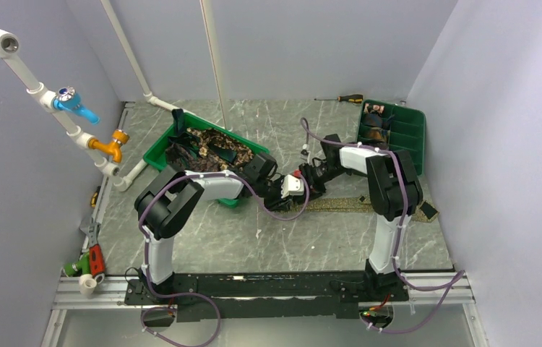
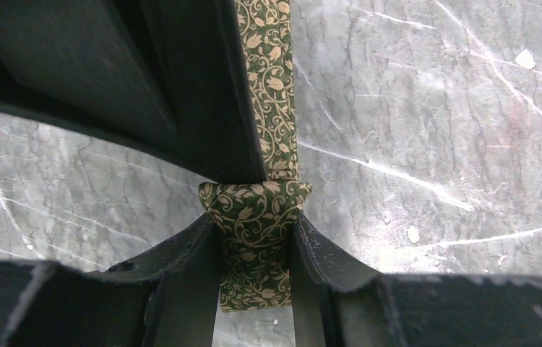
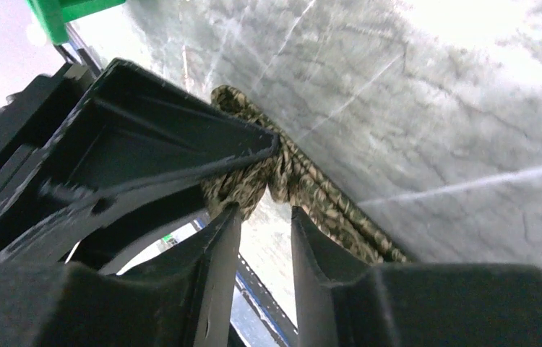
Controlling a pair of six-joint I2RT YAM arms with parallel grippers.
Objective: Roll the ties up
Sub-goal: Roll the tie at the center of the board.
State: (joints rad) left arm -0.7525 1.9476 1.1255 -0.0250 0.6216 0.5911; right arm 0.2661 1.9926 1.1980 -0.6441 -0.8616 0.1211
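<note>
Left wrist view: pinches the small rolled end of an olive vine-print tie [image 2: 268, 79] between the left fingers [image 2: 188, 275], pressed in on both sides of the roll. Meets one of the right fingers [image 2: 181, 94] there too, its tip touching the roll's top from upper left. Right wrist view: shows that pair w/ a narrow gap, bunched fabric just past the tips; cannot tell whether gripping it or only resting beside it. Leaves the rest of the tie flat on the grey marbled surface [image 2: 434, 144]; per top view, runs straight off to the right, past the right arm, no twist visible. Farther out: green tray [image 1: 157, 152] w/ a heap of loose ties [image 1: 214, 148] at left, compartment tray [image 1: 407, 137] w/ a few finished coils [image 1: 376, 134] at far right, only the latter well apart from the work.

Looks like early rolling, approx. a turn or two in, most of the length yet to wind. To do it well: keep the pinch on the roll's sides, not on the free strip; turn toward the flat length in small steps; alternate re-grips btwn arms, never letting go w/ both at once; hold light tension on the strip; keep edges flush to avoid coning. Risks springing open on any slack pinch.
</note>
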